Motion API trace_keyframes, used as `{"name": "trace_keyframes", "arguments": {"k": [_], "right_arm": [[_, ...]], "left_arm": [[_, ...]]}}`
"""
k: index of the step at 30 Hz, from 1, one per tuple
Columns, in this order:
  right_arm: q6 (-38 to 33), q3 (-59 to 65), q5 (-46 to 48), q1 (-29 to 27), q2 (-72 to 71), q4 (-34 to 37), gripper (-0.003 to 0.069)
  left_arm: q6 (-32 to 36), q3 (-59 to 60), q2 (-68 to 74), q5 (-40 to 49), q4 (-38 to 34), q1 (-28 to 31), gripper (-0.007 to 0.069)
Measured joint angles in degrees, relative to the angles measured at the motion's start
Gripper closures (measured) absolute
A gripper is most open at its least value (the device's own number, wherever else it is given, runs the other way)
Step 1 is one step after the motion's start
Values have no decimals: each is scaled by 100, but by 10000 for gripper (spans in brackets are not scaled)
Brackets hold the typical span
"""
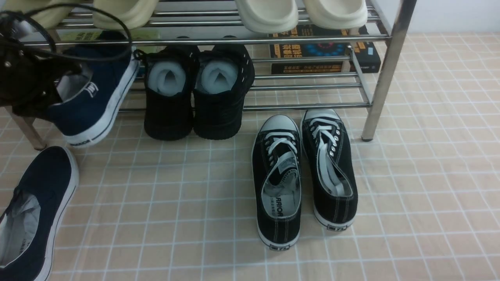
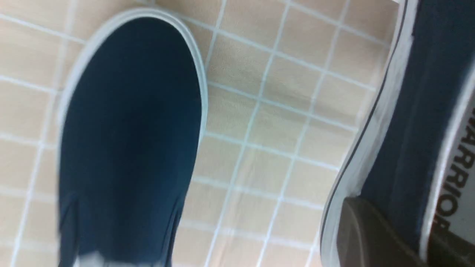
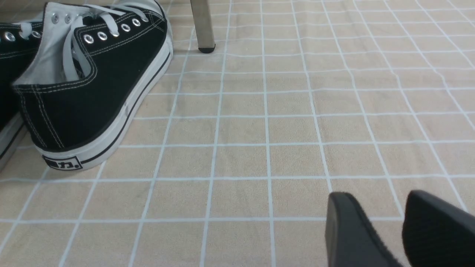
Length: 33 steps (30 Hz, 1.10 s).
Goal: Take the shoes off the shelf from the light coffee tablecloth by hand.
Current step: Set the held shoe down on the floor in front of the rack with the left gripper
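Observation:
My left gripper [image 1: 62, 91] is shut on the side wall of one navy-blue slip-on shoe [image 1: 97, 97] and holds it tilted at the front left of the steel shelf [image 1: 384, 70], its heel out over the cloth. In the left wrist view one finger [image 2: 367, 230] presses the white sole of this shoe [image 2: 419, 111]. The other navy shoe [image 1: 35, 210] lies on the light coffee tablecloth [image 1: 410, 195] at the near left, and also shows in the left wrist view [image 2: 130, 129]. My right gripper [image 3: 386, 222] is open and empty, low over the cloth.
All-black shoes stuffed with white foam [image 1: 199, 93] stand on the lower tier. Black lace-up sneakers [image 1: 304, 175] sit on the cloth in front of the shelf, near the right gripper [image 3: 92, 85]. Cream slippers [image 1: 300, 13] are on the upper tier, books [image 1: 324, 50] behind. A shelf leg [image 3: 202, 26] stands ahead.

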Motion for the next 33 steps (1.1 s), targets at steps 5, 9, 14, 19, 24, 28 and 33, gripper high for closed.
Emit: {"name": "trace_keyframes", "arguments": {"k": [5, 9, 14, 19, 24, 28, 33], "right_arm": [[0, 0, 0, 0, 0, 0, 420], [0, 0, 0, 0, 0, 0, 420], [0, 0, 0, 0, 0, 0, 420], [0, 0, 0, 0, 0, 0, 420], [0, 0, 0, 0, 0, 0, 420], [0, 0, 0, 0, 0, 0, 420], [0, 0, 0, 0, 0, 0, 420]], "left_arm": [[-317, 725, -1042, 333, 374, 0, 595], [-524, 1517, -1672, 141, 383, 0, 595], [-649, 2650, -2058, -414, 331, 0, 595], [-662, 3603, -2044, -1099, 313, 0, 595], [-662, 4076, -2044, -1727, 293, 0, 595], [-566, 4107, -2044, -1932, 196, 0, 595], [-389, 4107, -1971, -1967, 147, 0, 590]]}}
